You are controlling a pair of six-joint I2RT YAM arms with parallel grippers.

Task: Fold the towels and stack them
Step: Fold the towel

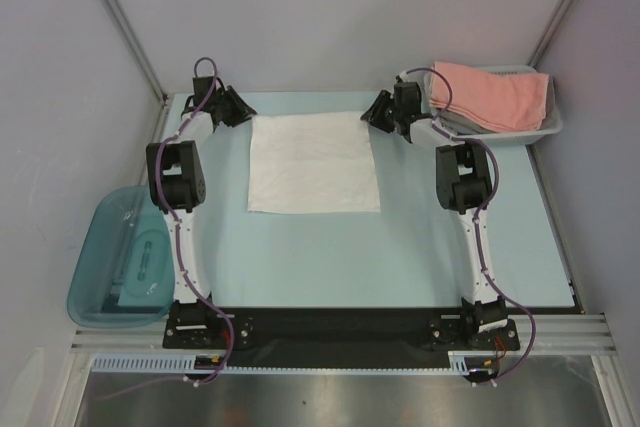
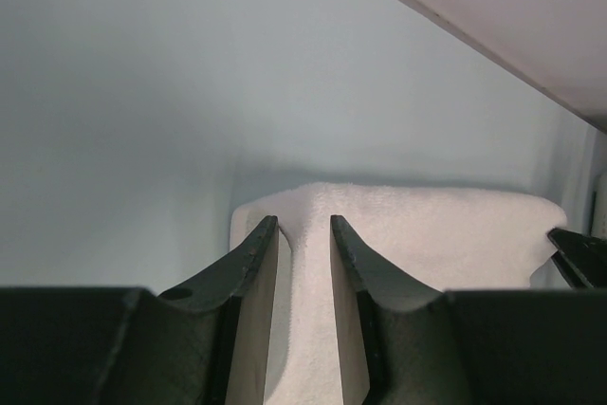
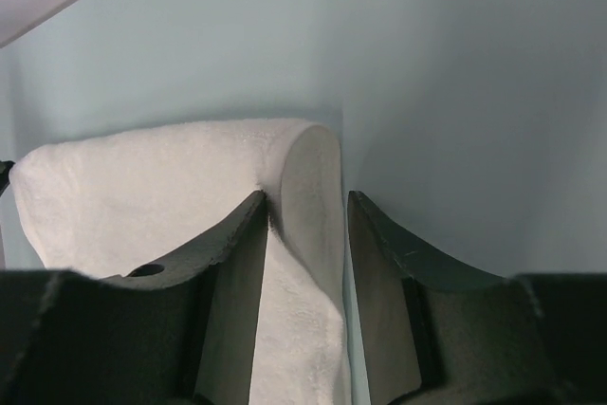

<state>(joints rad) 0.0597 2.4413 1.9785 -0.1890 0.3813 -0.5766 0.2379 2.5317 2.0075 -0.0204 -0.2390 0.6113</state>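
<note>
Nearest to the camera you have the bases of the two arms, left base (image 1: pixel 200 325) and right base (image 1: pixel 480 322), at the near edge of the table (image 1: pixel 420 257). At the left side stands a teal tub (image 1: pixel 95 277), on the table at its left edge. Going right, the left pincer (image 1: pixel 238 107) sits at the far left corner of the white towel (image 1: pixel 313 162), which lies spread flat and unfolded in the middle of the table. In the left wrist view this corner rises as a ridge and fills the gap between the fingers (image 2: pixel 261 263), but I judge this pincer is not yet closed on the cloth. The right pincer (image 1: pixel 380 112) sits at the far right corner. In its wrist view a fold of the towel stands between the fingers (image 3: pixel 242 263), pressed to one finger, with a thin gap beside the other, so I cannot tell if it really grips. At the far right, the basket (image 1: pixel 548 127) holds a salmon-pink towel (image 1: pixel 490 92) stacked on a grey towel (image 1: pixel 455 123). By my judgement the task is under way: folded towels are stacked in the basket, and the first fold of the white towel is the step in hand.
</note>
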